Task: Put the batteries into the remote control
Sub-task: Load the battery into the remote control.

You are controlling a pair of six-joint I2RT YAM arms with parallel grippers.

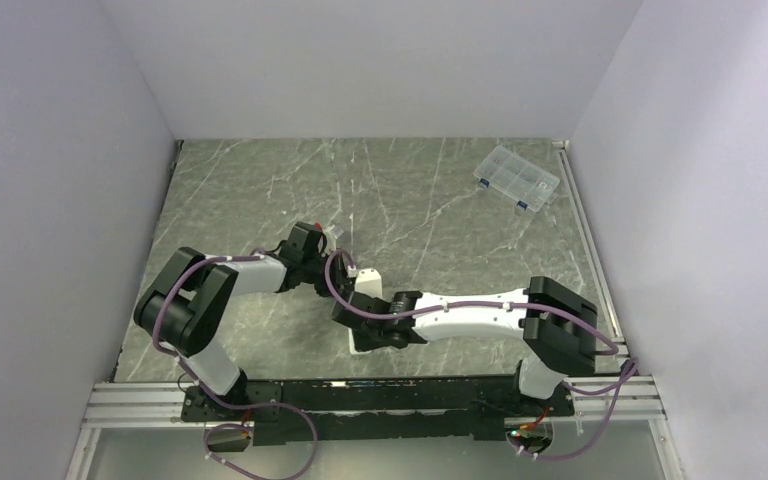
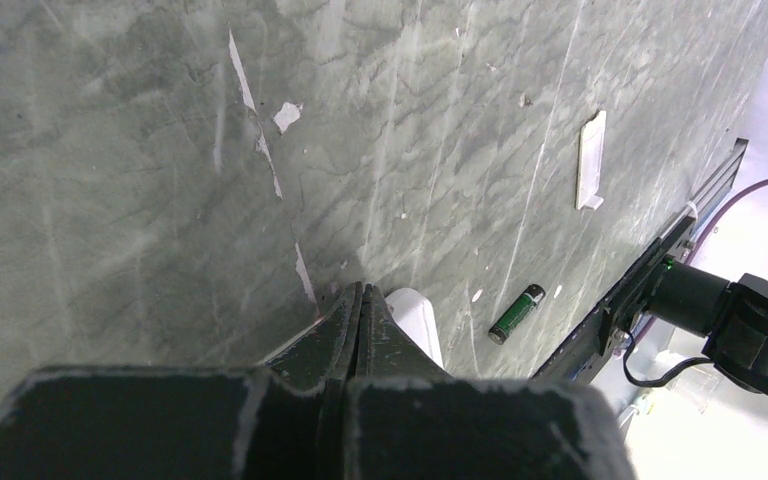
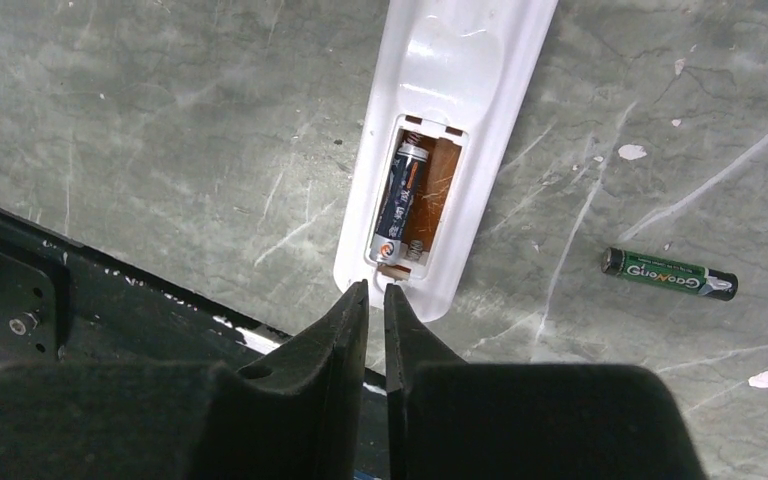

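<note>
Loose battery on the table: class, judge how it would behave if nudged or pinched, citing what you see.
The battery is a smooth cylinder lying on its side on the flat table, so a sideways nudge would probably roll it. Its glossy wrapper looks slippery; a pinch across it might slip. It looks rigid, unlikely to bend.

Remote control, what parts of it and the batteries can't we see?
Remote control: far end cut off by the right wrist view's top edge; in the top view the right arm covers its middle.
Loose battery: not visible in the top view; too small or covered.
Loaded battery: label too small to read.
</note>
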